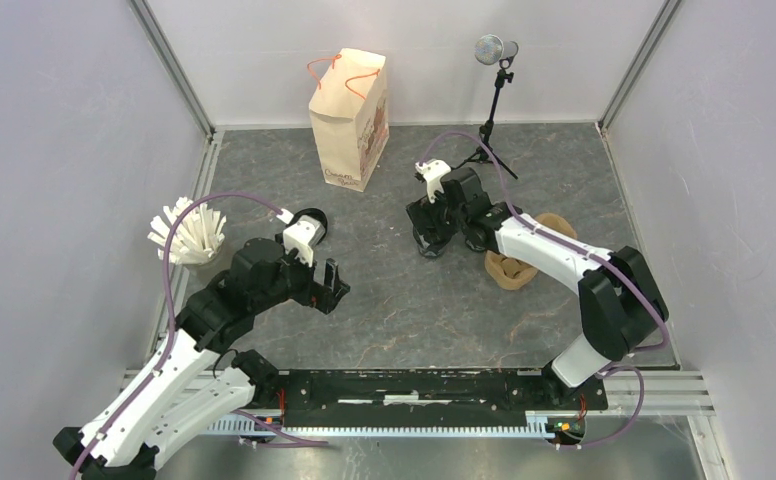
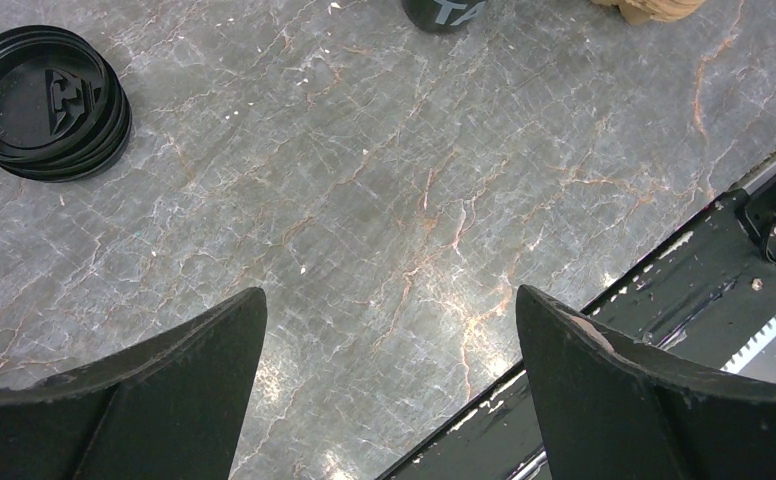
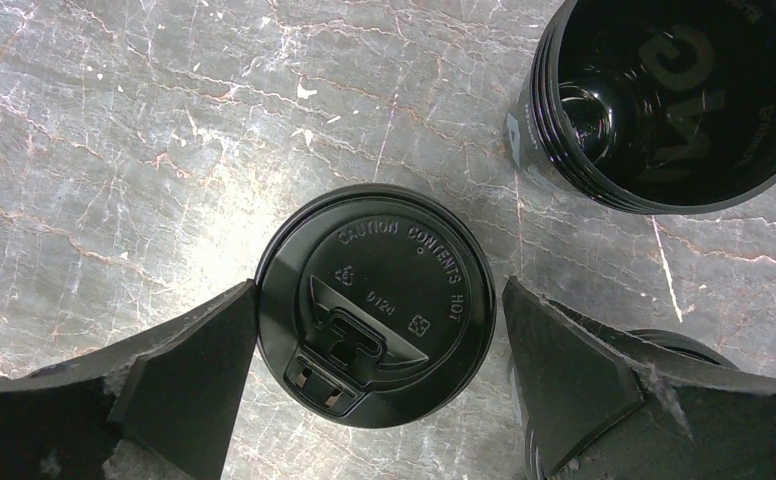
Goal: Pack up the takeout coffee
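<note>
Right end effector (image 3: 381, 293) was open on both sides of a lidded coffee cup (image 3: 384, 260) on the counter (image 3: 114, 150).
Next, I judge, it had to close evenly and lift; left end effector (image 2: 389, 293) hung open, empty.

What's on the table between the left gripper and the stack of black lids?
Nothing: the left wrist view shows only bare marbled table between the left gripper and the lid stack.

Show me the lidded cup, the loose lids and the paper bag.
lidded cup (image 3: 374, 305): right wrist view, centre of its lid.
stack of lids (image 2: 44, 100): left wrist view, top lid's middle.
paper bag (image 1: 347, 125): top external view, its front face.
</note>
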Controlling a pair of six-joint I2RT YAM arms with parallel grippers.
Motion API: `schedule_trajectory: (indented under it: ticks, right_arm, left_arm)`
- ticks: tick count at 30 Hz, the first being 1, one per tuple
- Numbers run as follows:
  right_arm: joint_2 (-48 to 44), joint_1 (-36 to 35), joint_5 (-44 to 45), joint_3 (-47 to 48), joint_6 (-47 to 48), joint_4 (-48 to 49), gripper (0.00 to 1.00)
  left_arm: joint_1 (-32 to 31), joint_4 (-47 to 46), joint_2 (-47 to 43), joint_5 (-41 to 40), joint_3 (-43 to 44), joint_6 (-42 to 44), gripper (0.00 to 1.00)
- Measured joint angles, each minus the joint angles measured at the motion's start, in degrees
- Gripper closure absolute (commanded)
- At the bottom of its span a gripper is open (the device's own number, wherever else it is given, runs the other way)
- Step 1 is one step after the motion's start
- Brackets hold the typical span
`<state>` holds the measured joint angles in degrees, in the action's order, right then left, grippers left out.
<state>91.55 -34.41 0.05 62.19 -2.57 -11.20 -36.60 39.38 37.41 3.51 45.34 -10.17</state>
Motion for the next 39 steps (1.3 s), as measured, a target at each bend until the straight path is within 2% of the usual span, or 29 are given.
schedule_trajectory:
  ticks: [9, 13, 17, 20, 26, 33, 39]
  right_arm:
    - [-1.55, 0.0, 0.0, 2.75, 0.39, -4.68, 0.02]
    - [-3.89, -0.02, -0.55, 3.63, 0.42, -6.45, 0.02]
    - [-8.87, -0.04, -2.51, 3.02, -0.76, -7.26, 0.02]
    - [-16.92, -0.5, -4.02, -1.29, -2.21, -5.86, 0.02]
    - [-33.2, -2.49, -5.66, -11.72, -3.32, -5.53, 0.03]
    - [-46.21, -2.64, -5.57, -21.24, -3.37, -6.95, 0.03]
    - [-50.18, -2.67, -5.25, -24.39, -3.63, -6.36, 0.02]
  left_arm:
    - [0.0, 0.0, 0.72, -0.68, 0.0, -0.02, 0.0]
    - [0.0, 0.02, 1.11, -3.32, 0.0, -0.07, 0.0]
    - [0.17, 0.0, 1.73, -6.86, 0.02, -0.22, 0.01]
    - [0.28, 0.04, 3.58, -9.68, 1.33, -0.9, 0.04]
    - [2.62, -1.11, 15.06, -14.23, 13.09, -2.71, 0.13]
    - [11.34, -6.91, 29.46, -15.47, 28.55, -6.14, 0.15]
    - [17.97, -8.55, 39.43, -14.69, 38.95, -9.51, 0.23]
